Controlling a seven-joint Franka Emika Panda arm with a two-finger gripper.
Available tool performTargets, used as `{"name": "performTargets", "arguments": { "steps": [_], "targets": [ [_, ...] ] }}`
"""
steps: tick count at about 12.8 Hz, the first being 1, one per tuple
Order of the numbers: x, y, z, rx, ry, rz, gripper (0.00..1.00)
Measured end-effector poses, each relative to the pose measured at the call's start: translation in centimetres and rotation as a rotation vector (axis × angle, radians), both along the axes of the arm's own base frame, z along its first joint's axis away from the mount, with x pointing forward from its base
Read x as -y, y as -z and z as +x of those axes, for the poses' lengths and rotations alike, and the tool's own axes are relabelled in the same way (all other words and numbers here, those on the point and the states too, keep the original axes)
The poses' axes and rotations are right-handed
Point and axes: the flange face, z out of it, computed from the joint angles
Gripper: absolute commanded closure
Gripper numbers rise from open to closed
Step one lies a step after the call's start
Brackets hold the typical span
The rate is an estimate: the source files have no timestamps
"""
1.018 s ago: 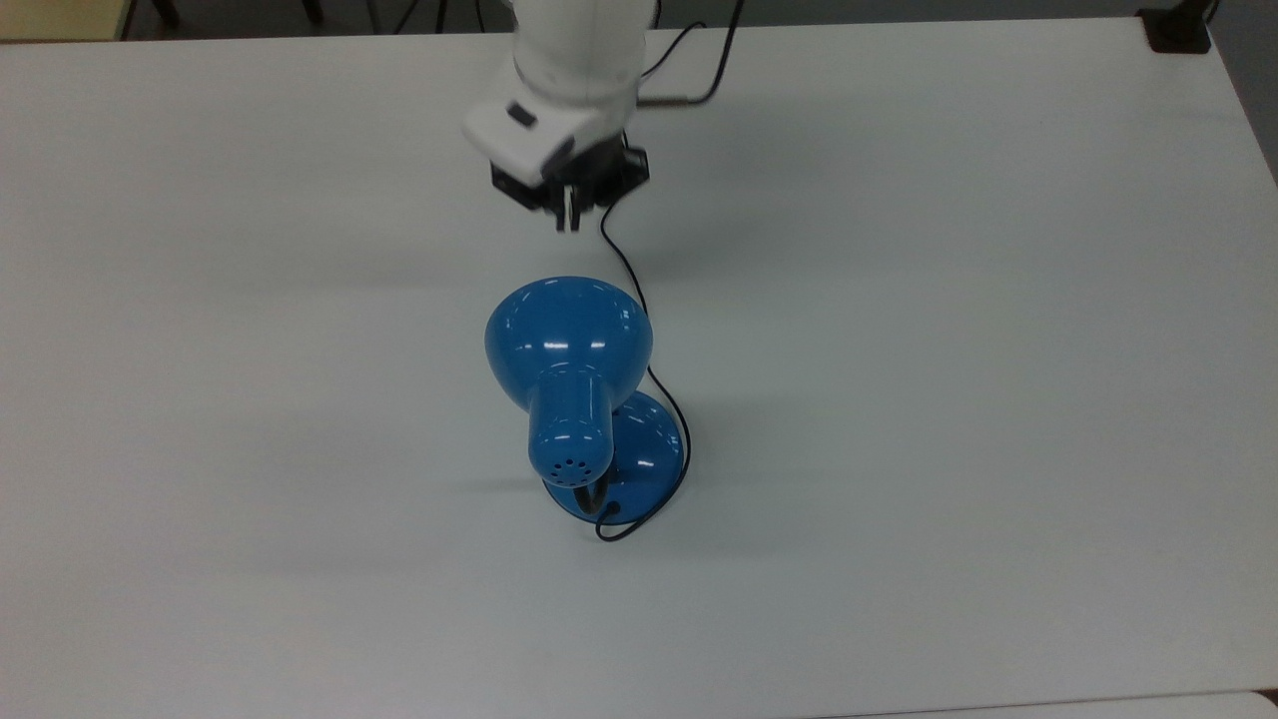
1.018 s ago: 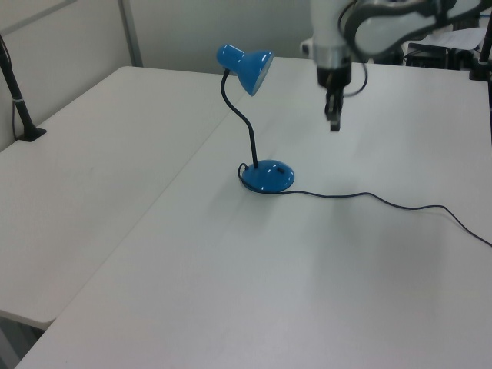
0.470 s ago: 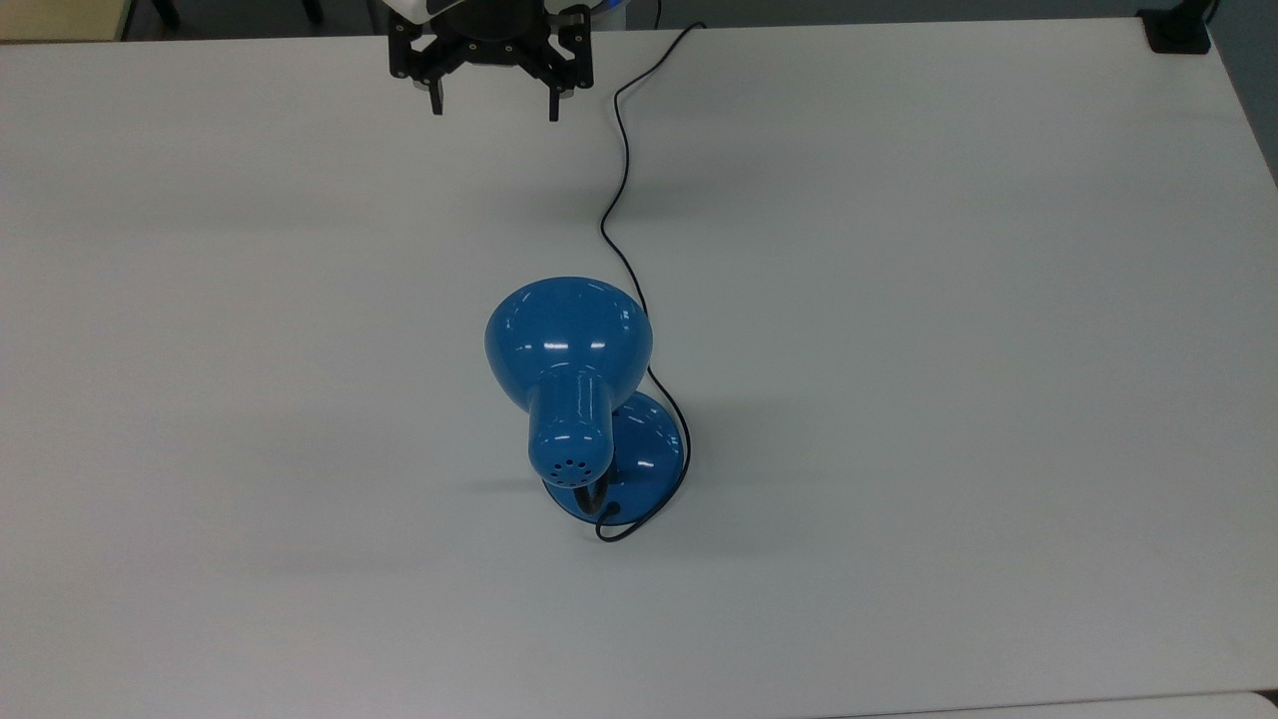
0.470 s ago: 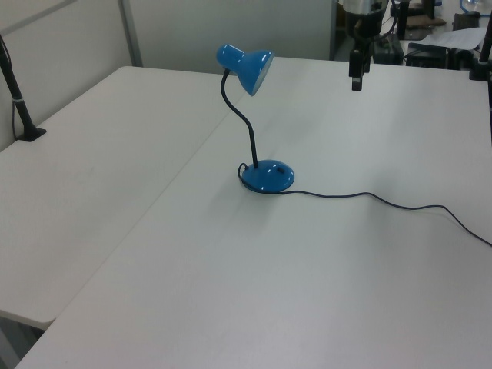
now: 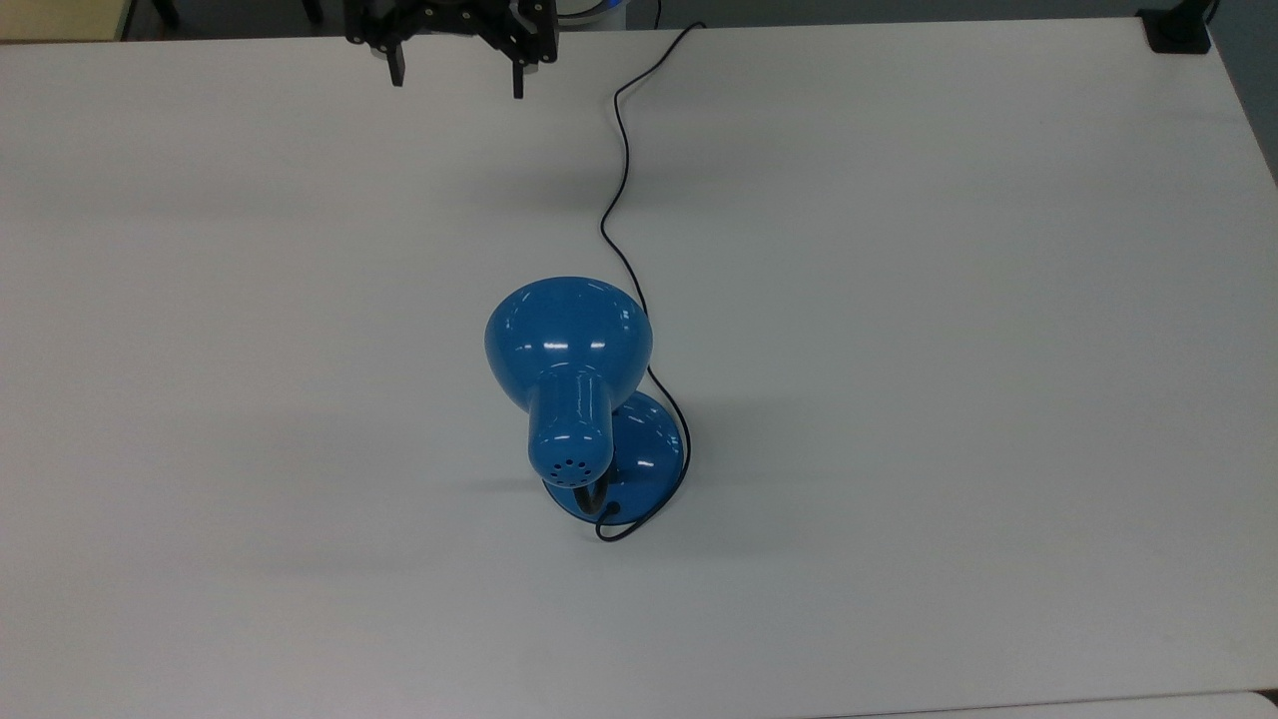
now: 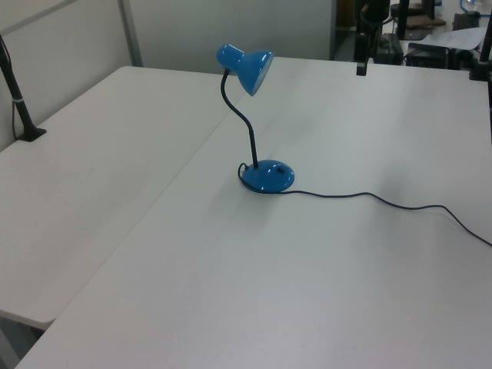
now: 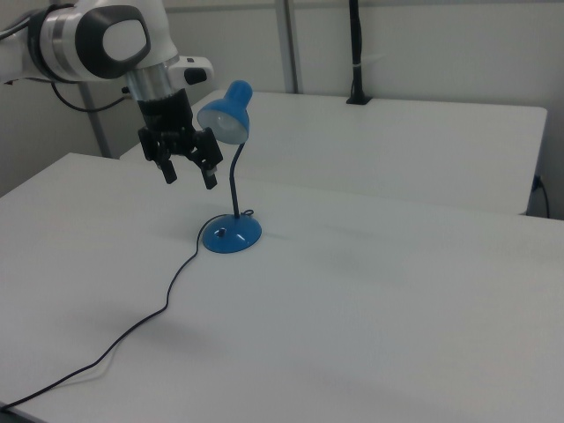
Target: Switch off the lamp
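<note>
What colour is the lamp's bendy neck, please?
Black, unlike the blue lamp shade; the neck shows best in the left view.

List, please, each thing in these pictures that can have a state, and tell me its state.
Lamp: upright on its round base, shade tilted down, no glow visible, nothing touching it.
Cord: lying loose in curves across the table, looped around the lamp's base.
Gripper: open, empty, raised above the table's far edge in the top view, apart from the lamp.
Table: flat, bearing the lamp and cord.

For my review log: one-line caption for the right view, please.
Open gripper hangs above the white table, apart from the blue lamp.
</note>
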Motion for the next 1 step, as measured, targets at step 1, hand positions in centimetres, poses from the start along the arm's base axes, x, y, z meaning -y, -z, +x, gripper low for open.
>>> {"name": "performTargets", "arguments": {
  "steps": [1],
  "targets": [
    [0.05,-0.03,-0.02,0.0,0.001,0.0,0.0]
  ]
}}
